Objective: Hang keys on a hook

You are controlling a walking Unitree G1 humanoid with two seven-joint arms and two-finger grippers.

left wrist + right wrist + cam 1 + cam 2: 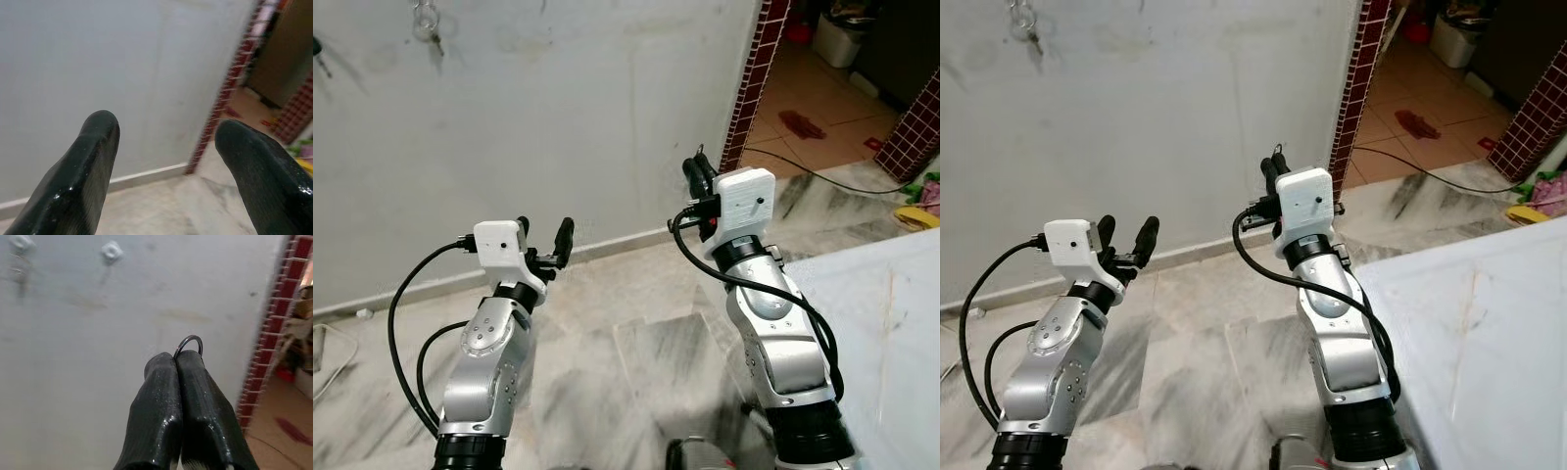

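Note:
My right gripper (177, 357) is shut on a metal key ring (190, 342); just the ring's arc sticks out past the fingertips, and the keys themselves are hidden. It is raised in front of the white wall (558, 108), well below and to the right of the hooks. Two white hooks (111, 251) sit high on that wall; one hook (424, 12) has a set of keys (435, 41) hanging from it. My left gripper (545, 227) is raised at the left, open, with nothing between its fingers (95, 147).
A doorway edged with red tiled pillars (754, 69) opens to the right of the wall, with a bin (842, 39) beyond it. A white tabletop (881, 323) lies at my right. A black cable (822, 176) runs across the marble floor (626, 333).

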